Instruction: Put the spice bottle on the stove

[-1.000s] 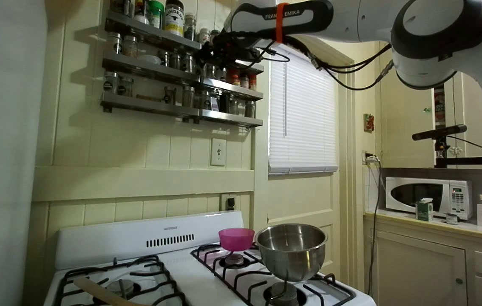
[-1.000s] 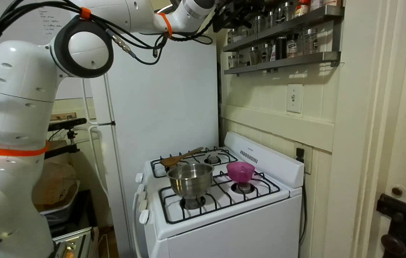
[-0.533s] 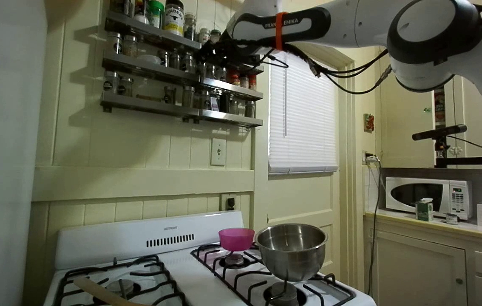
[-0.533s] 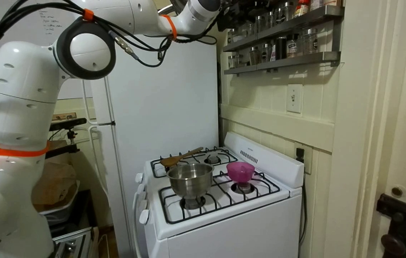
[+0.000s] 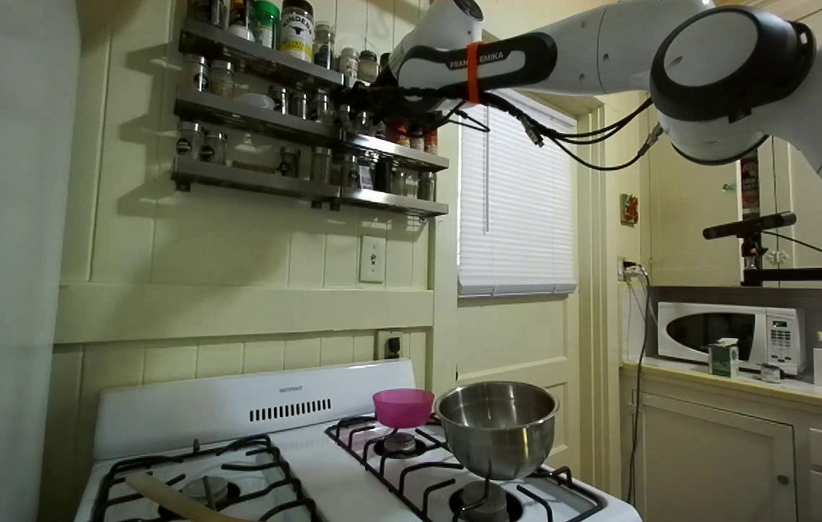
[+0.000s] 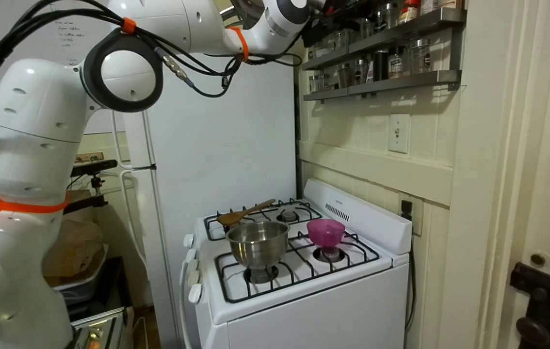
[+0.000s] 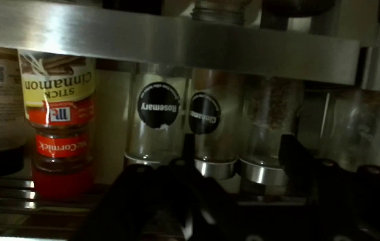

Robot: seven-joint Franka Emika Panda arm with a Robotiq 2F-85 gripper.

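Spice jars (image 5: 321,109) line the metal wall shelves (image 5: 259,179), and the robot arm (image 6: 25,116) reaches up from the near side to the right half of the middle shelf (image 5: 396,151). In the wrist view, where the labels read upside down, the gripper (image 7: 237,139) stands with its jaws parted at a fair width, its two dark fingers (image 7: 188,147) in front of the glass jars. Between them show a Cinnamon-labelled jar (image 7: 218,144) and, just beside it on the left as one faces the stove (image 6: 318,310), a jar with brown contents (image 7: 265,110). Whether the fingers touch either one cannot be told, and which of the jars the task means is unclear; both stand upright on the shelf, metal lids up, well above the stove. A Rosemary-labelled jar (image 7: 156,140) stands just to the right of the Cinnamon one, and farther right along the same shelf comes a red-capped McCormick bottle (image 7: 61,90) of cinnamon sticks. On top of the white stove, a metal bowl (image 6: 258,249) sits at the near right, a pink bowl (image 6: 326,233) sits at the far right, and a wooden spoon (image 6: 231,218) lies at the near left. A white refrigerator (image 6: 221,126) stands to the left of the stove, and a white microwave (image 5: 715,333) sits well off to the right, with a green box (image 5: 724,360) standing in front of it.
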